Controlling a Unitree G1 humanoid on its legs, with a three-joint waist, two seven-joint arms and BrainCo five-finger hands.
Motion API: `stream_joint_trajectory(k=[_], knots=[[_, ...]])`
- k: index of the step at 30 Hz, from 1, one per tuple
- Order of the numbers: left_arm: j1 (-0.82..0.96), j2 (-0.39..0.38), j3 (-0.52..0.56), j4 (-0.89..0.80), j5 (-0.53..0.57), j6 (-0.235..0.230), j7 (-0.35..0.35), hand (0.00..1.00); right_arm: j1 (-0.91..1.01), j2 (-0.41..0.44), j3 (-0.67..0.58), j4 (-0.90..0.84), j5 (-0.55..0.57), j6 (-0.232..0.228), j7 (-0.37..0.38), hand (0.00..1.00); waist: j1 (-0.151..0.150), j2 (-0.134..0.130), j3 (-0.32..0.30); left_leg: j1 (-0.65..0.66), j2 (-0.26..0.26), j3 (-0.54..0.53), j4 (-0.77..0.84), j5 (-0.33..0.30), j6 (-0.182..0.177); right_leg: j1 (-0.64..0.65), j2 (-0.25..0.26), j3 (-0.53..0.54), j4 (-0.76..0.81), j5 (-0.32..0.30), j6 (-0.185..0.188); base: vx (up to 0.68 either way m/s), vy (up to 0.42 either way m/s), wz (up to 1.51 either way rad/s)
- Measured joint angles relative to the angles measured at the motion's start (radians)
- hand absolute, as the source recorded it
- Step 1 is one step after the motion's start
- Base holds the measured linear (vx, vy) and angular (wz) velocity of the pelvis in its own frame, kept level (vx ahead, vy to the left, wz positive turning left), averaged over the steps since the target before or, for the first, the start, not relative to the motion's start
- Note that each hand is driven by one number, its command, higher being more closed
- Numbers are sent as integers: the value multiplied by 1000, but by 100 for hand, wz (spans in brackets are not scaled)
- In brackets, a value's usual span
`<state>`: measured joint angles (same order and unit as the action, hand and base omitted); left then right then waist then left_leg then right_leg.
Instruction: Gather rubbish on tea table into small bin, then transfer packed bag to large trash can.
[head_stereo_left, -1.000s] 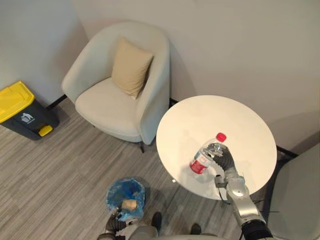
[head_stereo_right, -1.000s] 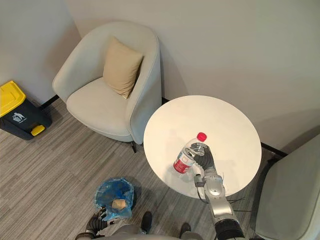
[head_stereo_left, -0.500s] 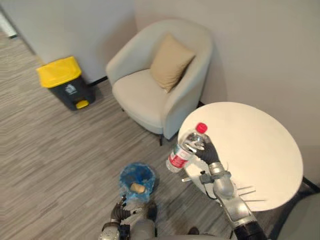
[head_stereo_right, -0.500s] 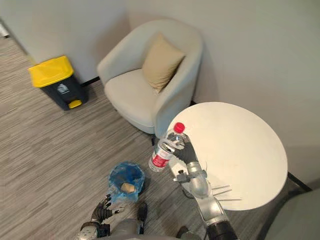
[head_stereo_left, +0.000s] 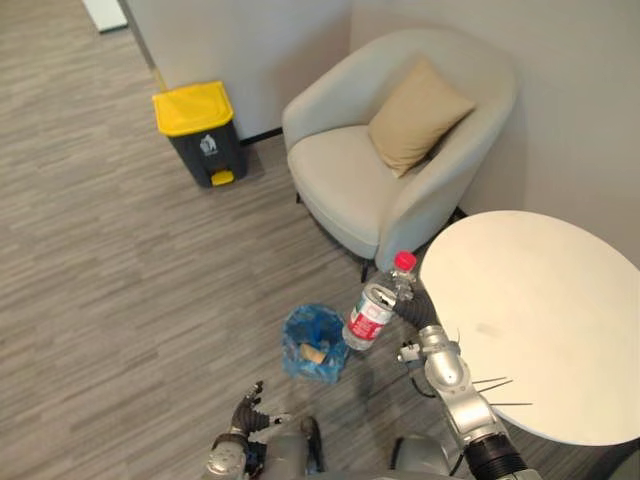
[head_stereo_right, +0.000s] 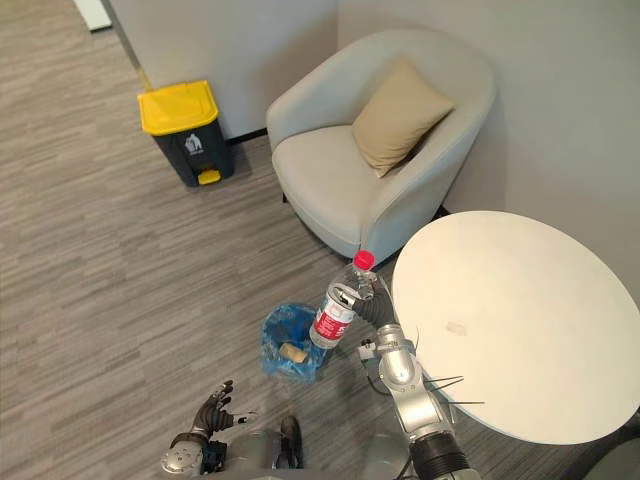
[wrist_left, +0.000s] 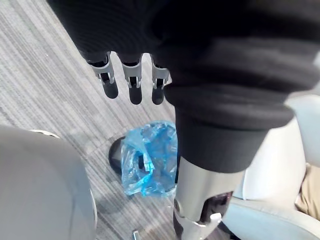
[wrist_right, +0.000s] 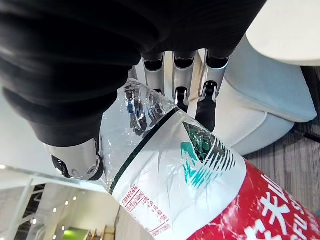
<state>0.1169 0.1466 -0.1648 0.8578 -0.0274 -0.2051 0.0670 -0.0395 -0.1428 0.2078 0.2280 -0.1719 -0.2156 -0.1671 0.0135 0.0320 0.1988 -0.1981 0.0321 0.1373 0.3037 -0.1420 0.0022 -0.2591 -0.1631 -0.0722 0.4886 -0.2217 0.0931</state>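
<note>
Although the bottle hung in the right hand over the middle of the worktop a second ago, the arm has since swung it toward the robot's left. The head has turned with it, so the whole scene sits shifted in both eye views. The bottle is now clear of the worktop's edge, tilted with its red cap up, in the air between worktop and bin. Its base is near the bin's rim but, as far as I can tell, not yet over the opening. The fingers are curled round the clear upper body, the thumb on the other side, pinching it. The left hand hangs low near the floor with its fingers spread and nothing in them.

For the task this reads as a carry nearly done: a little more reach leftward and a release should drop the bottle into the blue-bagged bin, where a brown scrap already lies. The worktop looks bare, so bagging up and the walk to the can likely come next.

As for labels, the bottle wears a white wrap with a green mark and small dark print, above a red band with white characters. The can's dark front shows a small white pictogram
</note>
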Motion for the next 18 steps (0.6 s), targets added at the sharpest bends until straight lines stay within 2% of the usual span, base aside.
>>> stream_joint_trajectory(k=[1, 2, 3, 4, 6, 7, 10, 14, 17, 18], knots=[[-6, 5, 0, 1, -1, -2, 0, 0, 1, -5, -1, -2, 0, 0, 0, 100, -3, -16, 5, -24, -18, -21, 14, 3, -5, -20, 10, 27, -39, 4, 1, -7, -98, 109], [-20, 2, 0, 2, 0, -8, 1, 0, 0, -21, -1, -5, 0, -2, 0, 100, -6, -22, 17, -65, -38, -54, 64, 3, -8, -29, 9, 36, -36, 38, -6, -2, -126, 121], [-29, -3, 0, 3, 0, -9, 1, 0, -1, -28, -1, -4, 0, -2, 0, 100, -6, -13, 29, -89, -40, -71, 97, 0, -15, -36, 8, 26, -16, 55, -12, -8, -161, 108], [-38, -17, 3, -2, -4, -20, 1, 0, -14, -55, -1, 1, 0, -2, 0, 100, 3, 11, 55, -136, -33, -100, 140, -4, -18, -63, 10, -7, 20, 44, -19, -15, -134, 65], [-57, -20, 15, -6, -10, -40, 3, 0, -74, -74, 10, 45, 0, -3, 10, 100, 9, 32, 88, -205, -25, -130, 154, 13, -35, -121, 12, -42, 43, 43, -31, -41, -182, 49], [-76, -20, 23, -6, -11, -42, 5, 0, -123, -75, 15, 89, 0, -2, 15, 100, 7, 35, 122, -227, -11, -131, 143, 27, -52, -139, 17, -62, 44, 47, -38, -46, -176, 40], [-131, -19, 41, -4, -23, -44, 21, 0, -221, -87, 34, 169, 2, -2, 11, 100, 5, 36, 194, -269, 4, -136, 131, 57, -62, -177, 27, -85, 51, 57, -54, -96, -139, 17], [-216, -40, 41, 22, -72, -45, 53, 0, -357, -88, 37, 305, 4, 7, -43, 100, 23, 48, 214, -427, 2, -159, 194, 75, -59, -326, 24, -96, 121, 56, -62, -91, -28, 10], [-293, -84, 99, 9, -120, -52, 83, 0, -464, -90, 37, 312, 4, 21, -101, 100, 55, 54, 244, -580, -4, -165, 281, 59, -52, -472, -1, -109, 230, 32, -73, -138, 1, 22], [-301, -92, 119, 1, -120, -54, 91, 0, -487, -91, 34, 310, 4, 26, -113, 100, 55, 55, 246, -617, -4, -166, 300, 59, -52, -505, -7, -113, 255, 23, -72, -194, -36, 43]])
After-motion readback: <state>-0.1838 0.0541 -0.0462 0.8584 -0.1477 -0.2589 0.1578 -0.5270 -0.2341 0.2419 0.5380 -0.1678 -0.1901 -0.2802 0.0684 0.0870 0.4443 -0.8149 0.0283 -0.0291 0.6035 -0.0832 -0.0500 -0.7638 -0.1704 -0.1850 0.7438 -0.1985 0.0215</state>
